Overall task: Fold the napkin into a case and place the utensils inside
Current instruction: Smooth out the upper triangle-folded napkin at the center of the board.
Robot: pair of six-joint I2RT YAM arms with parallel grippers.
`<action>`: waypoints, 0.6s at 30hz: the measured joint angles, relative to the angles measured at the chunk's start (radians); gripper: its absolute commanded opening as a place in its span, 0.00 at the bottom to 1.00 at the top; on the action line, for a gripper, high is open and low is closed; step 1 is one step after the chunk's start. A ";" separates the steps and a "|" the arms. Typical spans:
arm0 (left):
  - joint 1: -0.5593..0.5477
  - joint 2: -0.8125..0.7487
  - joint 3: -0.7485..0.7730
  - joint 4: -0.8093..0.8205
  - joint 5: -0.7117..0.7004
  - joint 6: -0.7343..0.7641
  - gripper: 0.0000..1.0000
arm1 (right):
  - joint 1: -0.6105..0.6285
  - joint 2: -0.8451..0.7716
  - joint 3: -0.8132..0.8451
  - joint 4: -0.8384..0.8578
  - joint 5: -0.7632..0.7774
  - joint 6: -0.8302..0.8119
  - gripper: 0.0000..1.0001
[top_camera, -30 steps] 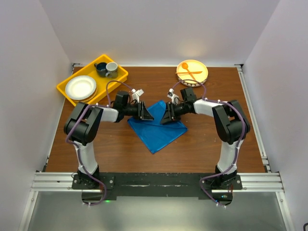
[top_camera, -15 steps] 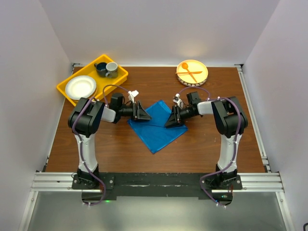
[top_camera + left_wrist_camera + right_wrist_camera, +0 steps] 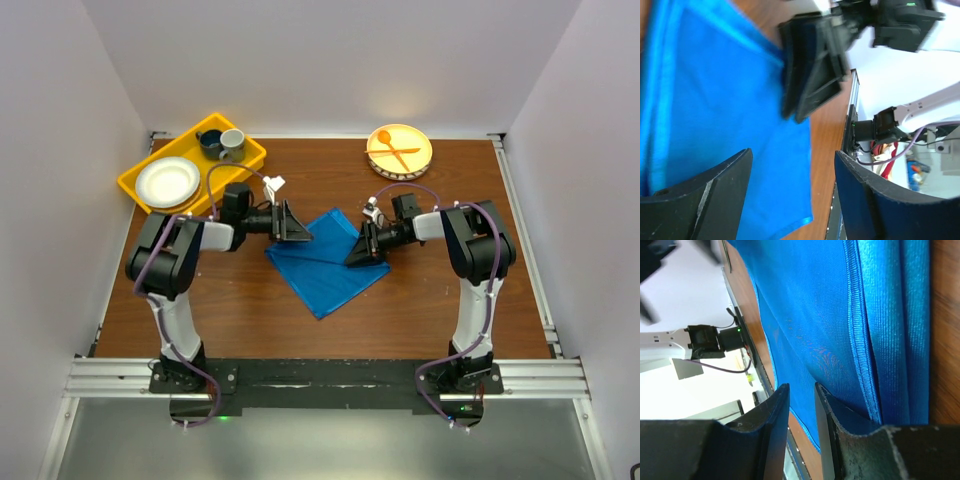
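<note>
Both arms stretch low toward frame centre. My left gripper (image 3: 295, 228) gapes, holding nothing. The right gripper (image 3: 360, 250) is nearly pinched at the right corner of the bright blue soft cloth napkin (image 3: 325, 272), can't tell if it's gripping. Cloth's partly folded, mid-frame.

**Napkin corners covered, edges lost to the frames**

From above, the left gripper (image 3: 298, 230) covers the far-left edge of the napkin (image 3: 330, 270) and the right gripper (image 3: 362, 250) covers its right corner, so contact there cannot be read. The right wrist view cuts off its own fingers (image 3: 855, 440) at the bottom edge. Blue shows through the narrow slot between them, but whether any napkin is pinched cannot be told. In the left wrist view the right gripper is a dark blur, and the napkin runs off the left and top edges. The cups (image 3: 232, 143) in the yellow tray (image 3: 218, 168) are too small to see inside.
</note>
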 measured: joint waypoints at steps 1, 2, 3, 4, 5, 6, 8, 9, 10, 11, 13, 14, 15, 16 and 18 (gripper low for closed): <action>-0.001 -0.031 -0.001 -0.013 -0.002 0.008 0.72 | 0.000 0.000 0.000 0.000 0.000 0.001 0.33; -0.002 -0.053 -0.002 -0.022 -0.003 0.016 0.72 | 0.000 0.000 0.000 0.000 0.000 0.002 0.32; -0.002 -0.070 -0.003 -0.026 -0.004 0.023 0.72 | 0.000 0.000 0.000 0.000 0.000 0.002 0.33; -0.002 -0.081 -0.007 -0.027 -0.006 0.027 0.72 | 0.000 0.000 0.000 0.001 0.000 0.003 0.33; -0.002 -0.084 -0.013 -0.028 -0.010 0.032 0.72 | 0.000 0.000 0.000 0.001 0.000 0.003 0.33; -0.002 -0.084 -0.018 -0.032 -0.013 0.034 0.72 | 0.000 0.000 0.000 0.001 0.000 0.003 0.32; -0.001 -0.073 -0.036 -0.049 -0.027 0.043 0.72 | 0.000 0.000 0.000 0.000 0.000 0.004 0.33; -0.001 -0.064 -0.043 -0.054 -0.032 0.046 0.72 | 0.000 0.000 0.000 0.001 0.001 0.004 0.33; 0.000 -0.051 -0.047 -0.062 -0.039 0.051 0.72 | 0.000 0.000 0.000 0.000 0.001 0.005 0.33; 0.002 -0.037 -0.049 -0.069 -0.045 0.052 0.72 | 0.000 0.000 0.000 0.000 0.001 0.005 0.33; 0.013 -0.009 -0.052 -0.080 -0.058 0.058 0.71 | 0.000 0.000 0.000 0.000 0.001 0.005 0.33; 0.023 0.007 -0.053 -0.087 -0.065 0.061 0.71 | -0.001 0.001 0.000 0.000 0.001 0.005 0.33; 0.037 0.025 -0.052 -0.091 -0.063 0.062 0.71 | -0.001 0.003 0.000 0.000 0.000 0.005 0.33; 0.050 0.034 -0.047 -0.096 -0.049 0.063 0.71 | -0.002 0.005 0.000 0.000 -0.001 0.005 0.33; 0.063 0.037 -0.040 -0.105 -0.045 0.071 0.70 | -0.005 0.011 0.000 0.001 -0.008 0.005 0.33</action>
